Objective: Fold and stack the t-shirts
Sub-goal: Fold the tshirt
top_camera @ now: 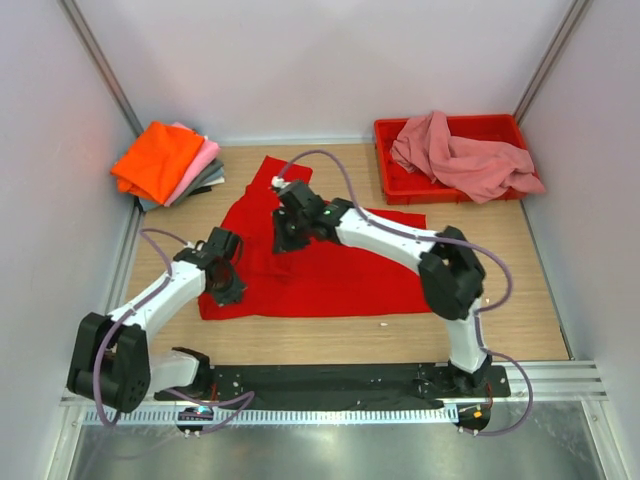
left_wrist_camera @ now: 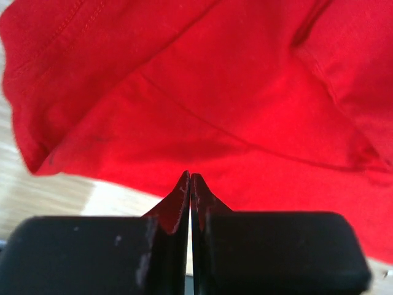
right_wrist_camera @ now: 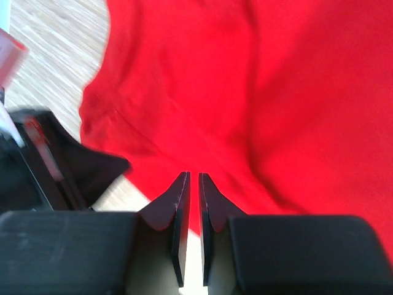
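Observation:
A bright red t-shirt [top_camera: 330, 265] lies spread flat on the middle of the table, one sleeve [top_camera: 280, 172] pointing to the back. My left gripper [top_camera: 228, 290] hovers at the shirt's left edge. Its fingers are shut tip to tip [left_wrist_camera: 190, 176] with no cloth between them, and the red hem [left_wrist_camera: 73, 153] lies just beyond. My right gripper [top_camera: 286, 238] is over the shirt's upper left part. It is shut to a thin slit [right_wrist_camera: 193, 175] with nothing in it, and red cloth [right_wrist_camera: 258, 104] fills the blurred right wrist view.
A folded stack sits at the back left: an orange shirt [top_camera: 157, 160] on top, then light pink [top_camera: 200, 165], then grey [top_camera: 207, 184]. A dusty pink shirt [top_camera: 465, 155] lies crumpled in a red plastic tray [top_camera: 400, 186] at the back right. White walls enclose the wooden table [top_camera: 520, 300].

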